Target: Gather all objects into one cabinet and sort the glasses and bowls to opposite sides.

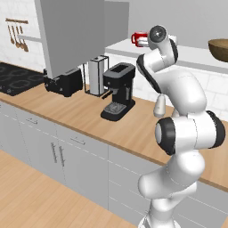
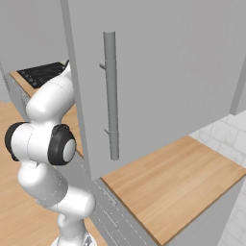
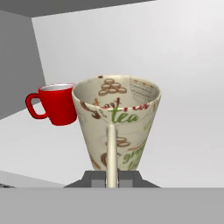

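Wooden bowl (image 1: 219, 49) running off the right edge of the left base view, half cut. Red mug (image 1: 139, 38) sitting partly hidden behind the arm's wrist. Patterned cup (image 3: 116, 124) partly hidden by the tool (image 3: 112, 178) fingertips and covering the red mug's right side in the hand view.

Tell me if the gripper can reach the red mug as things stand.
Probably not: the gripper is shut on the handle of the tea-printed cup, which partly blocks the red mug.
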